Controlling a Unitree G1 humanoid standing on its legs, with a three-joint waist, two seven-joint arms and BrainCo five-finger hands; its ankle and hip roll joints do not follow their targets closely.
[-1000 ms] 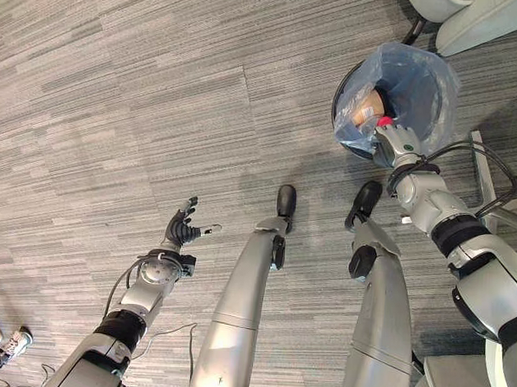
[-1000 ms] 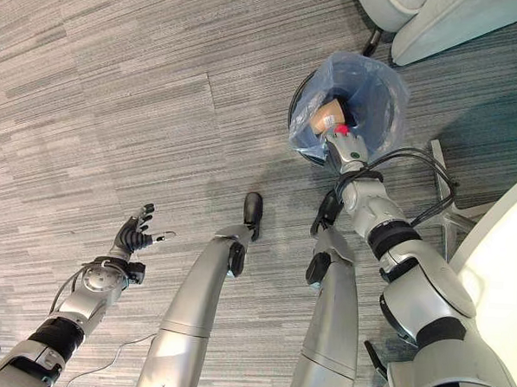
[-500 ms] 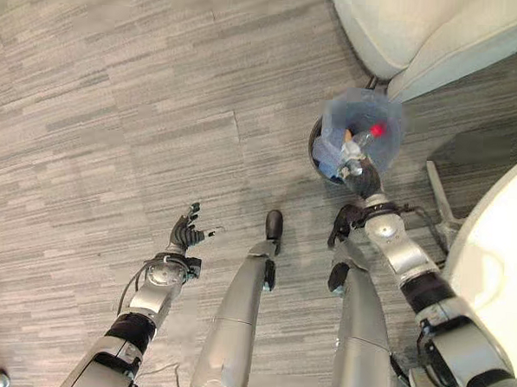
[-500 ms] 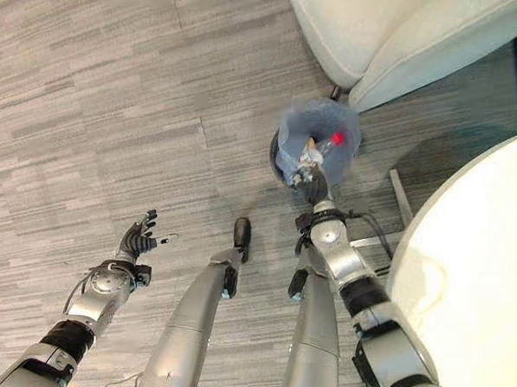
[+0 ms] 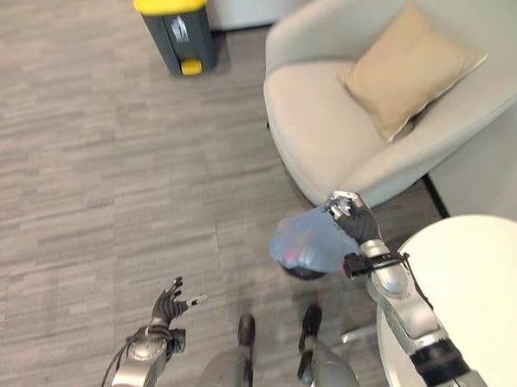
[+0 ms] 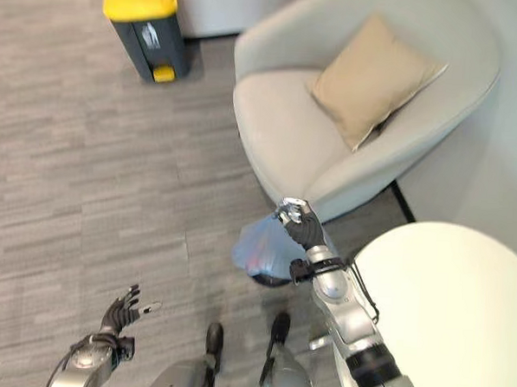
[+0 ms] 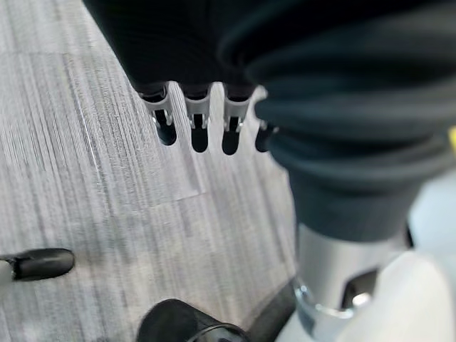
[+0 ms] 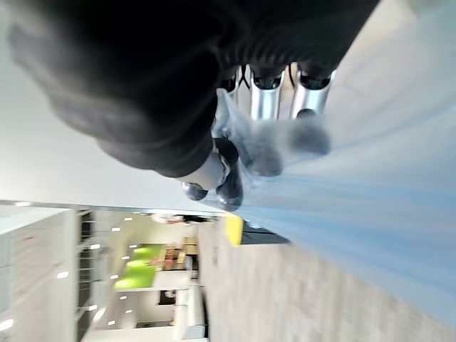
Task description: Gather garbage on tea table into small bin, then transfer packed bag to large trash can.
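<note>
The left hand [image 5: 168, 303] is low on the left side, over the grey striped carpet [image 5: 86, 176]; its fingers are spread and relaxed and it holds nothing. Far behind it, at the top, stands a large trash can [image 5: 174, 24] with a dark grey box-shaped body and a bright yellow lid. In the middle hangs the bag [image 5: 310, 243], made of thin, half-transparent blue plastic, gathered to a point at its top and wider and rounded below. Under the bag a part of the dark round small bin [image 5: 299, 270] shows on the carpet. The right hand [image 5: 351, 217] is at the upper right end of the bag, and its fingers are curled around the gathered plastic, so the bag hangs just under and to the left of this hand. Behind them is a pale, smooth armchair [image 5: 330, 145] with a soft beige square cushion [image 5: 408, 67]. At the lower right is a round white table [image 5: 474, 291].
</note>
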